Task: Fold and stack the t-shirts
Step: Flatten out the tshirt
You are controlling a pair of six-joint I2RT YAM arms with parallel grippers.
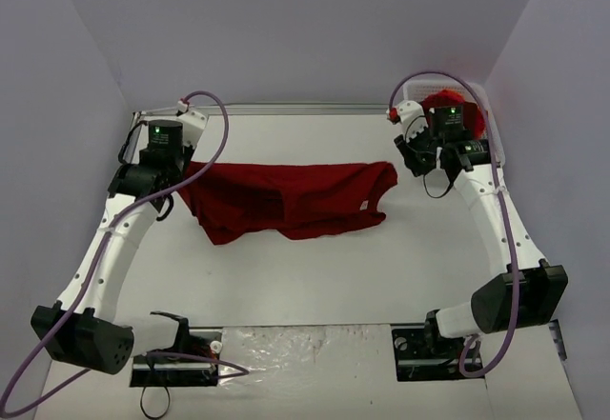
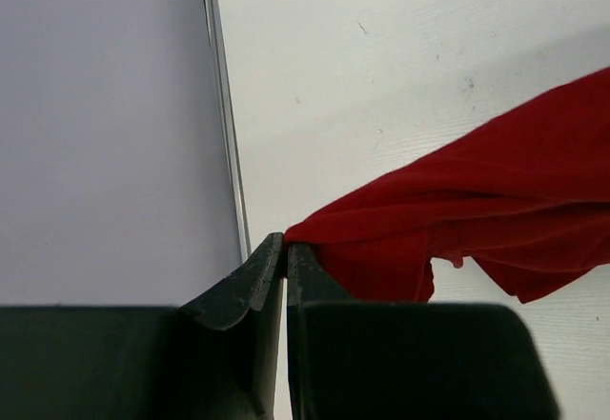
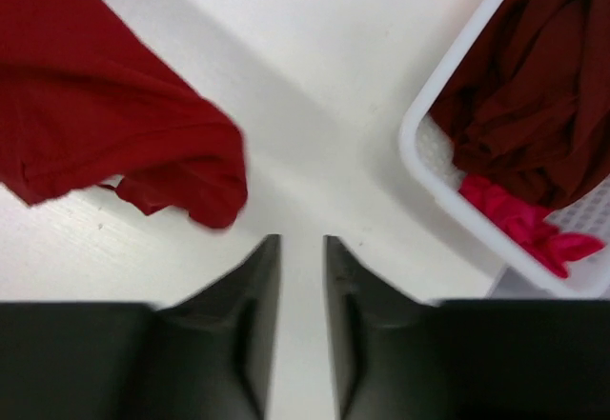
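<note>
A dark red t-shirt [image 1: 291, 199] lies spread across the middle of the white worktop [image 1: 315, 277], stretched from left to right and rumpled, with folds running along its length. Its left end rises to the left hand [image 1: 179, 184], whose two fingers are pressed together on a bunched edge of the cloth. In the left wrist view the t-shirt [image 2: 477, 210] fans out to the right from that pinch point at the left hand [image 2: 284, 249], close to the strip where the worktop [image 2: 381, 58] meets the side wall [image 2: 105, 125].

The right hand [image 1: 419, 158] is at the far right of the worktop, just beyond the shirt's right end and not touching it. Seen from its own wrist, the right hand [image 3: 300, 241] has its fingers a narrow gap apart with nothing between them, only bare worktop [image 3: 315, 68] below. The right end of the t-shirt [image 3: 105, 106] sits up and to the left of the fingertips, its nearest corner blurred.

Beside the right hand stands a white mesh basket [image 3: 419, 153], in the far right corner in the top view [image 1: 491, 120]. It holds a dark red bundle [image 3: 534, 77] of cloth, with a brighter pink-red piece [image 3: 524, 225] beneath it against the basket's near wall.
</note>
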